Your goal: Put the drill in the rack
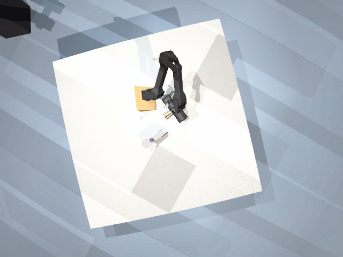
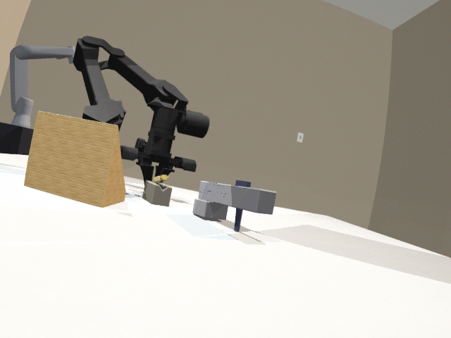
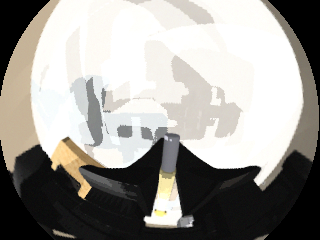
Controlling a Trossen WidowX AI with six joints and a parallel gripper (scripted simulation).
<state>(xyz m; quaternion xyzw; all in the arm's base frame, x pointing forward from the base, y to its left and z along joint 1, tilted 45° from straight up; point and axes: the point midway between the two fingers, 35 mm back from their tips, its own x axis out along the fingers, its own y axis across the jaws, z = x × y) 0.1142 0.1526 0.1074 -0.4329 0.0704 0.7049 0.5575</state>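
Note:
My gripper (image 2: 154,177) (image 3: 167,140) is shut on the drill, low over the rack. The drill (image 2: 160,178) (image 3: 166,186) has a yellow part and a grey cylindrical end, which shows between the fingers in the wrist view. The rack (image 2: 157,194) is a small grey-brown block with a V-shaped notch; the drill's yellow part is at or just above this notch, and contact is unclear. The grey holder (image 1: 160,135) (image 2: 254,199) stands apart on a low base. The dark blue key (image 1: 151,140) (image 2: 242,183) sits in it, its stem reaching down below the arm.
A tall wooden wedge block (image 1: 145,104) (image 2: 72,156) (image 3: 75,161) stands beside my arm's base, close to the rack. Another grey robot arm (image 2: 20,82) stands in the background on a black pedestal (image 1: 13,20). All my objects are on the white table (image 1: 110,179).

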